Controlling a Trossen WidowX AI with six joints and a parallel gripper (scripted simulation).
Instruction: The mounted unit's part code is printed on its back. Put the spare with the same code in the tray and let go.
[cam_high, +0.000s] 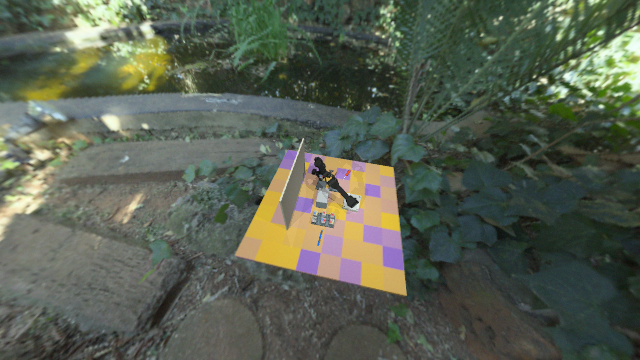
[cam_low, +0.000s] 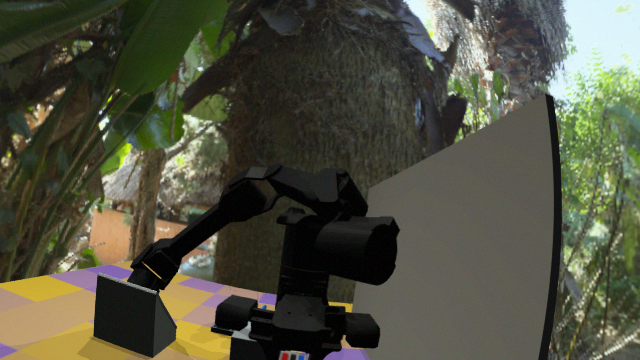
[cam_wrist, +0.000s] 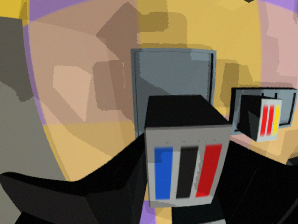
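Note:
My gripper is shut on a block with a black side and a light face of blue, black and red stripes. The face points up toward the wrist camera. A shallow blue-grey tray lies beyond the block in the wrist view, partly hidden by it. The block is held above the surface; its height over the tray is hard to judge. To the right, another block with red, red and yellow stripes sits at a small dark-rimmed frame. Which unit is the mounted one is unclear, and no back can be read.
A tall grey panel stands along one side. A grey-white box stands near the arm, with a row of striped units beyond. A blue stick and a red-and-white tool lie on the mat.

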